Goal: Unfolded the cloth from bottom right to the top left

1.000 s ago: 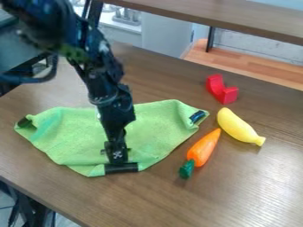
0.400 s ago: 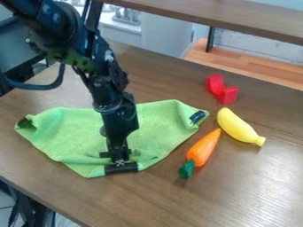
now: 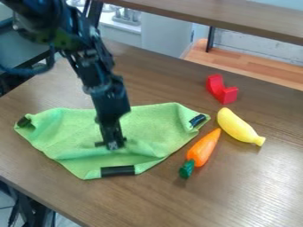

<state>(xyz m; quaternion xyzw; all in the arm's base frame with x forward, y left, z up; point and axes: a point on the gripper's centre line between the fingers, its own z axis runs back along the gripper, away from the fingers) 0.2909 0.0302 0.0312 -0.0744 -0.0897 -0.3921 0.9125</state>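
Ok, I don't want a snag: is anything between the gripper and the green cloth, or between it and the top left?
Nothing visible stands between the gripper and the cloth. Toward the top left, only the arm hangs over; the carrot, banana and red block lie to the right.

My camera looks down at a slant on a brown wood-grain bench (image 3: 248, 195), with pale light shining on its surface at lower right. Behind it, a second brown wooden top (image 3: 237, 17) runs across the upper right, and a black upright (image 3: 211, 39) stands beneath it. Beyond I see orange-brown wood planks (image 3: 237, 66), a whitish brick wall (image 3: 260, 45) and a pale grey panel (image 3: 165, 33). Dark metal supports (image 3: 29, 208) show below the bench at lower left.
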